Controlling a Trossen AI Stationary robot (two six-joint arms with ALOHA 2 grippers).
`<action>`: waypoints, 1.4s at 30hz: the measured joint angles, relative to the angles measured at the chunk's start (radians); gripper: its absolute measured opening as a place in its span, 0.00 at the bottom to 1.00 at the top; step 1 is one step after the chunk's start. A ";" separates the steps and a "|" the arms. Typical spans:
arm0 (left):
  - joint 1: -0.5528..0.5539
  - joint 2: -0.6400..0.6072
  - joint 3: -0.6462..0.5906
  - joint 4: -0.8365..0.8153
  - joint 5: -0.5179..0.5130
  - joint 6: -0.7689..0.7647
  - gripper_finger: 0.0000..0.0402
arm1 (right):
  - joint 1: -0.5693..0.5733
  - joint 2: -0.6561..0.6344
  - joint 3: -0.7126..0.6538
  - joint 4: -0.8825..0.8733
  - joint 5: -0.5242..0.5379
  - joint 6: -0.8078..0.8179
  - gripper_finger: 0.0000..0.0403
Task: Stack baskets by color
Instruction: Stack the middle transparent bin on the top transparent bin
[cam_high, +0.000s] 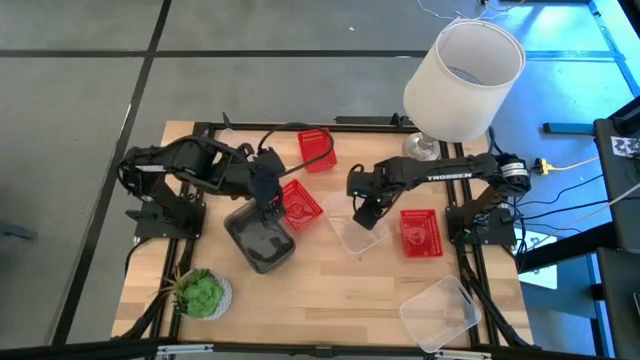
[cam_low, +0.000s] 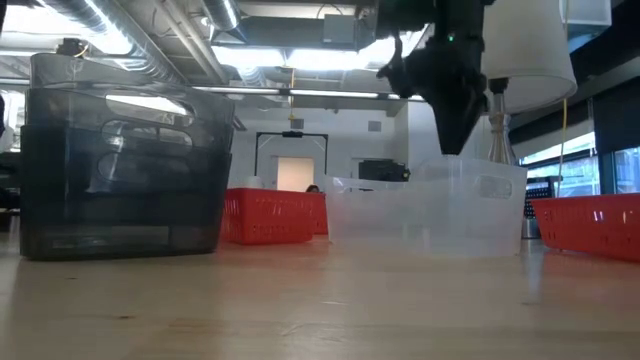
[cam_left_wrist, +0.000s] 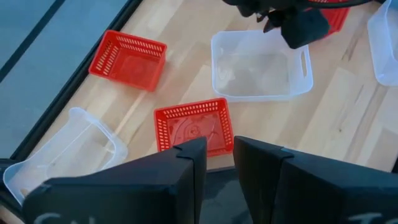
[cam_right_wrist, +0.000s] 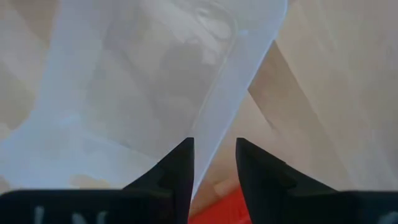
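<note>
Clear ones are up now, I reckon: the right gripper (cam_high: 364, 222) is about to pinch the wall of a clear translucent plastic basket (cam_high: 352, 229) mid-table. Next it needs lifting onto another clear one (cam_high: 440, 313). Left gripper (cam_high: 268, 208) is narrowly parted above the dark grey basket (cam_high: 262, 238), holding nothing.
</note>
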 joint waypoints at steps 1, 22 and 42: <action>0.000 0.000 0.000 0.000 0.000 0.000 0.18 | -0.008 0.000 -0.013 0.017 -0.007 0.000 0.29; 0.000 0.000 0.000 0.000 0.000 -0.001 0.18 | -0.065 0.000 -0.243 0.320 -0.064 -0.201 0.16; 0.000 0.000 0.000 0.000 0.000 0.041 0.19 | 0.084 0.000 -0.193 0.287 -0.060 -1.458 0.01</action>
